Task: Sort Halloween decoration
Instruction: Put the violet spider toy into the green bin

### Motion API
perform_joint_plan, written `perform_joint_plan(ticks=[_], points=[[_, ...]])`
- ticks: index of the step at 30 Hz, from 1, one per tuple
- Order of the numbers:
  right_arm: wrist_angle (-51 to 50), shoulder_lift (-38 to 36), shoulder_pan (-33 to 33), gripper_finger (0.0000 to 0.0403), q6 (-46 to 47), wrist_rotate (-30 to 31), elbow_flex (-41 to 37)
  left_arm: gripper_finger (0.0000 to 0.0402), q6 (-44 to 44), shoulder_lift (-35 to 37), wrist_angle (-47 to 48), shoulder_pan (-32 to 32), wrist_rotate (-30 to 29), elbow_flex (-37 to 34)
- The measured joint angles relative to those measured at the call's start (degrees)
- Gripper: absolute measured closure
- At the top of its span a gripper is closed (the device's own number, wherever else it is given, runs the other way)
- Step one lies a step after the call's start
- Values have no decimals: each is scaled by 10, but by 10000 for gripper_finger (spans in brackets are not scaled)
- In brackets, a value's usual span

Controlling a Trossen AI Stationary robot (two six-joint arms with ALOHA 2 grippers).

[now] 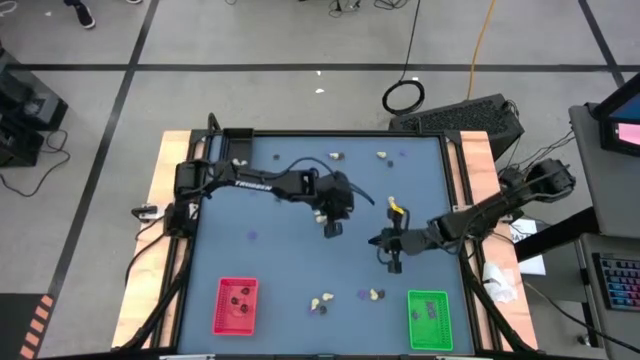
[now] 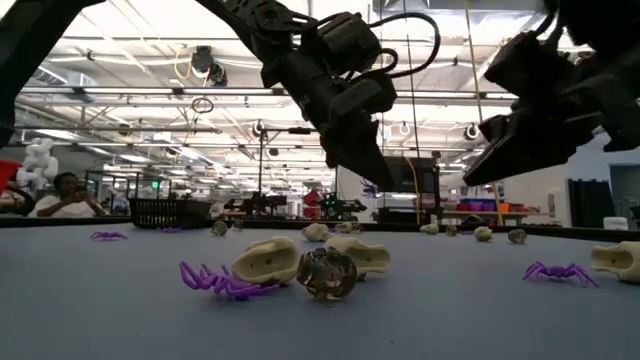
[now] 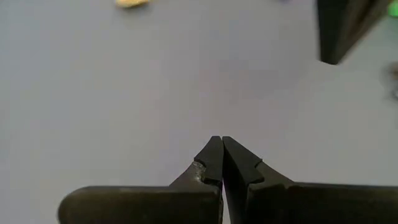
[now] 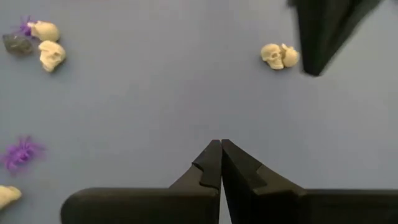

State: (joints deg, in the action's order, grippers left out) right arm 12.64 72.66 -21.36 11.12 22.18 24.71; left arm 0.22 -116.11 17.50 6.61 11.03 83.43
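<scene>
Both arms hang over the middle of the blue table (image 1: pixel 290 270), and the left one holds a small purple spider. The left tool (image 1: pixel 332 229) sits just past centre toward 12 o'clock, its fingers (image 3: pixel 211 158) pressed together over bare surface. The right tool (image 1: pixel 394 265) hangs near it, toward 3 o'clock from centre, its fingers (image 4: pixel 211 162) likewise pressed together but empty.

The Halloween trinkets lie scattered over the table. Toward 12 o'clock, near the far edge, are a dark lump (image 1: pixel 337 156), a cream skull (image 1: pixel 381 155) and a faint purple bit (image 1: pixel 403 155); another cream piece (image 1: pixel 237 162) lies toward 11 o'clock. A cream piece (image 1: pixel 392 203) sits just beside the right arm. Toward 6 o'clock a small cluster (image 1: pixel 322 302) of cream and dark pieces lies close together, with a purple spider (image 1: pixel 361 296) and a cream skull (image 1: pixel 376 295) just beside it. In the low view that cluster shows as cream skulls (image 2: pixel 268 262), a dark lump (image 2: pixel 327 274) and a purple spider (image 2: pixel 218 280), touching or nearly so. The right wrist view shows two cream skulls (image 4: pixel 278 56) side by side.

A red tray (image 1: pixel 221 316) at 7 o'clock holds a few dark lumps. A green tray (image 1: pixel 413 330) at 5 o'clock holds something small and dark, too small to tell.
</scene>
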Motion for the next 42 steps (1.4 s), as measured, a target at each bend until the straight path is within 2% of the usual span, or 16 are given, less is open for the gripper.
perform_joint_plan(ticks=[2,7,10,14,19,24,28,34,37,42], points=[[7,2,-12,403,11,20,0,402,-12,0,-24,-5,10,-9],[61,21,-20,402,17,27,0,402,-29,8,-83,-24,38,-29],[81,24,-22,392,17,61,0,402,-38,32,-98,-34,45,-34],[102,24,-27,357,16,112,0,402,-45,71,-108,-41,50,-42],[191,24,-28,301,-27,154,0,402,-59,115,-137,-58,55,-44],[309,24,-28,258,-120,156,0,402,-60,127,-179,-76,56,-44],[363,24,-28,243,-180,156,0,402,-60,128,-188,-83,56,-44],[373,24,-28,243,-206,144,0,402,-60,128,-200,-83,54,-44],[378,24,-28,250,-210,112,0,402,-60,128,-207,-82,54,-44],[404,24,-28,266,-225,107,0,402,-60,128,-211,-82,53,-44]])
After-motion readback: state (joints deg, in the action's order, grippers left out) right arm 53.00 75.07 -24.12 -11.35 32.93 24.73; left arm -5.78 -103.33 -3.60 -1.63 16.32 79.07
